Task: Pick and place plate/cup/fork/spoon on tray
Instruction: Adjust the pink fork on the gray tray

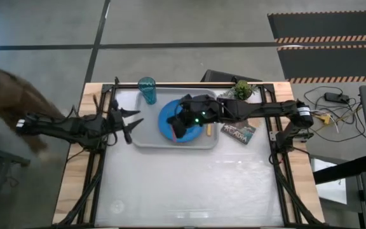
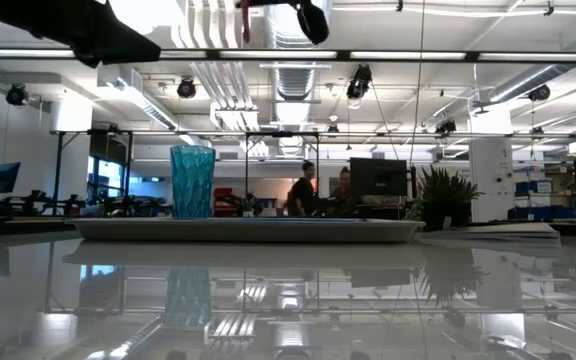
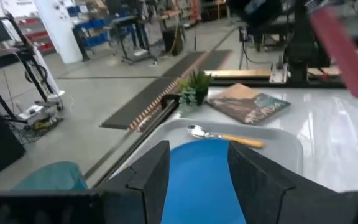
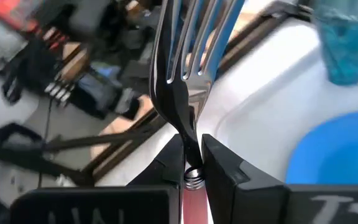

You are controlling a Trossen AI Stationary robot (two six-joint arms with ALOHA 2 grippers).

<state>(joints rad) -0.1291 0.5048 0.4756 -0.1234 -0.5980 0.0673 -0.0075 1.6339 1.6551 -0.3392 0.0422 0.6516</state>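
The light-grey tray (image 1: 146, 141) lies at the table's far middle, with the blue plate (image 1: 169, 122) flat on it. The teal cup (image 1: 147, 90) stands upright at the tray's far left corner. The orange-handled spoon (image 3: 225, 135) lies on the tray right of the plate. My right gripper (image 4: 193, 155) hovers above the plate, shut on the fork (image 4: 188, 56), whose pink-red handle (image 3: 344, 50) also shows in the left wrist view. My left gripper (image 1: 132, 122) stands open just left of the tray, with nothing between its fingers. My right gripper pinches the fork between its two fingers at the neck (image 4: 193, 171), where the metal stem meets the pink-red handle. The fork stands crosswise to the fingers, its tines up and its handle hanging down. It is lifted clear above the tray.
A small potted plant (image 1: 242, 89) stands at the far edge right of the tray. A brownish picture card (image 1: 239, 132) lies beside the tray's right rim. The near half of the glossy table lies in front of the tray. A person's arm (image 1: 5, 95) shows at the far left.
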